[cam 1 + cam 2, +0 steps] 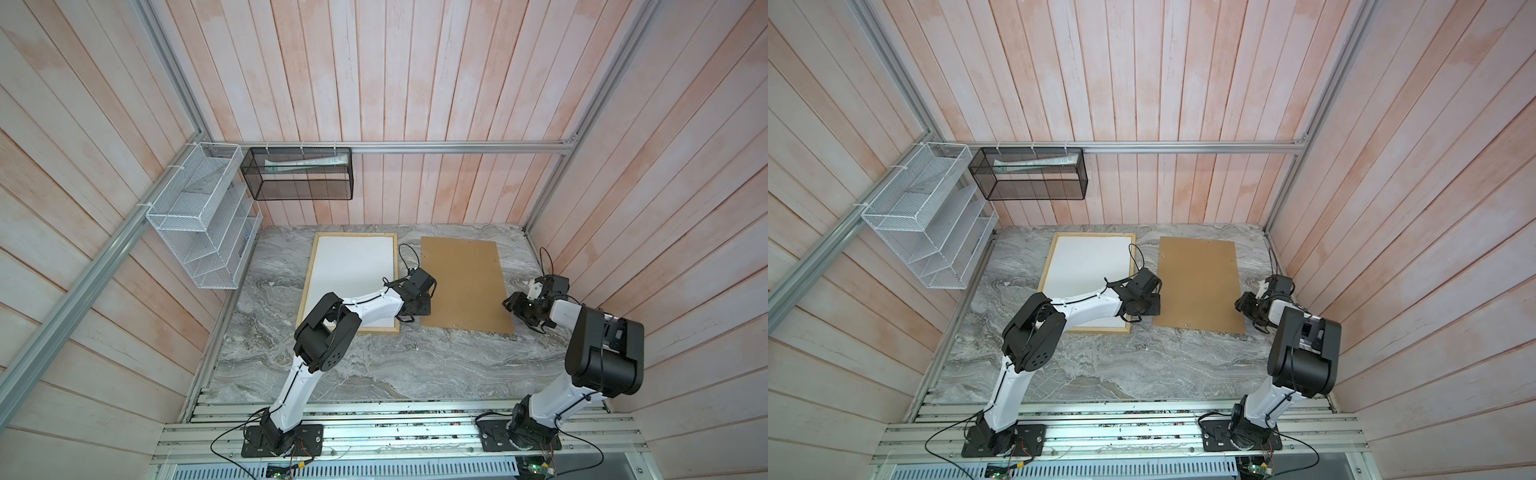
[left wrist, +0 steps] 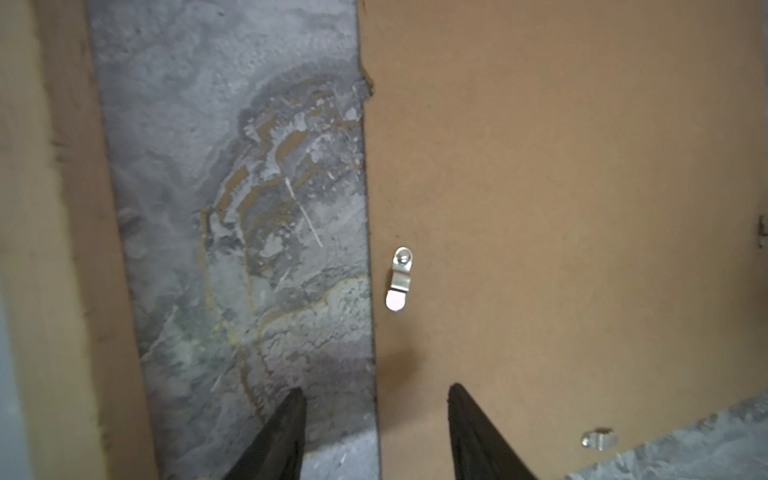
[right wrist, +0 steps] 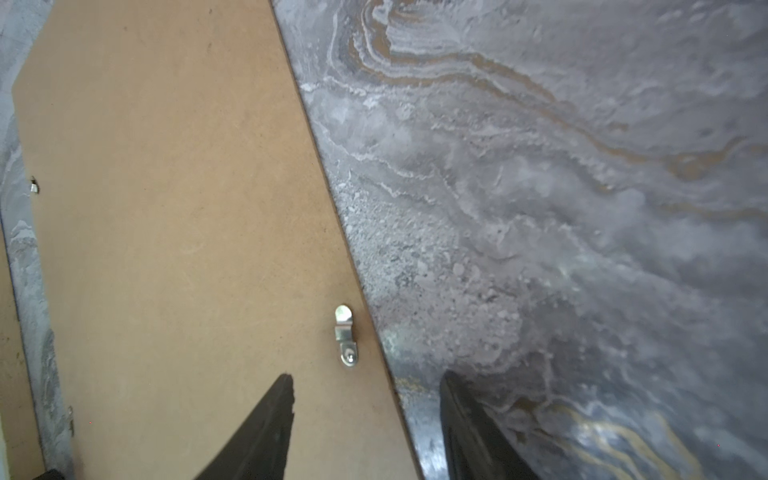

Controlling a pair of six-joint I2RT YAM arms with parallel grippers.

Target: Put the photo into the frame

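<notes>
The photo (image 1: 353, 266) lay plain white side up inside the frame (image 1: 378, 331), on the left part of the marble table (image 1: 374, 365). It looked seated, though your left arm (image 1: 365, 305) hid one corner. So I judged that the step in hand was the brown backing panel (image 1: 461, 282), which lay flat just right of the frame without touching it.

The left gripper (image 2: 376, 392) was half parted and empty. It straddled the panel's long edge near a metal clip (image 2: 401, 276), with one finger over bare table and the other over the board. The right gripper (image 3: 368, 376) was also half parted and empty, straddling the opposite long edge by a second clip (image 3: 345, 336). I couldn't tell whether either one touched the board.

To do it well:
- The board was thin, stiff and flush on the table, so you needed to tip one edge up before pinching.
- You needed to grip clear of the clips.
- You needed to lift both sides together and level.
- You needed to carry it high over the frame rim so the photo didn't get dragged.

The table was otherwise bare, hard and likely slippery. Plank walls (image 1: 415, 83) closed in tight on three sides. A white wire rack (image 1: 199, 216) and a black mesh basket (image 1: 297, 174) hung on the walls, well away from the work.
</notes>
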